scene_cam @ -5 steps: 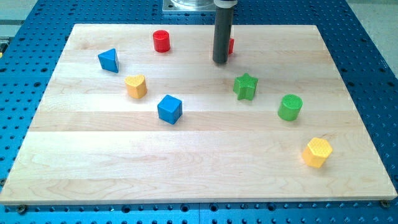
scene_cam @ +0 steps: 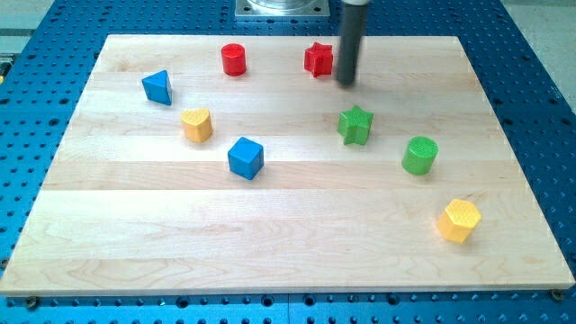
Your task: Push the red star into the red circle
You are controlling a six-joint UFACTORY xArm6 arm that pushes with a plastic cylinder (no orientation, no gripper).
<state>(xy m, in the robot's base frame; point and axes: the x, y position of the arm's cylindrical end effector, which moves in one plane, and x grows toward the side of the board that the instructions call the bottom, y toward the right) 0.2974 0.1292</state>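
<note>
The red star (scene_cam: 318, 59) lies near the view's top, a little right of centre. The red circle (scene_cam: 234, 58), a short red cylinder, stands to its left at about the same height, with a gap of bare board between them. My tip (scene_cam: 346, 83) is just to the right of the red star and slightly below it, very close to the star; I cannot tell if it touches.
A green star (scene_cam: 355, 125) sits below my tip. A green cylinder (scene_cam: 419, 155) and a yellow hexagonal block (scene_cam: 460, 220) lie at the right. A blue triangle (scene_cam: 157, 87), a yellow block (scene_cam: 197, 124) and a blue cube (scene_cam: 245, 157) lie at the left. The wooden board (scene_cam: 288, 261) rests on a blue perforated table.
My tip has moved right, from in front of the red star to its right side. The star now shows in full. The other blocks have not moved.
</note>
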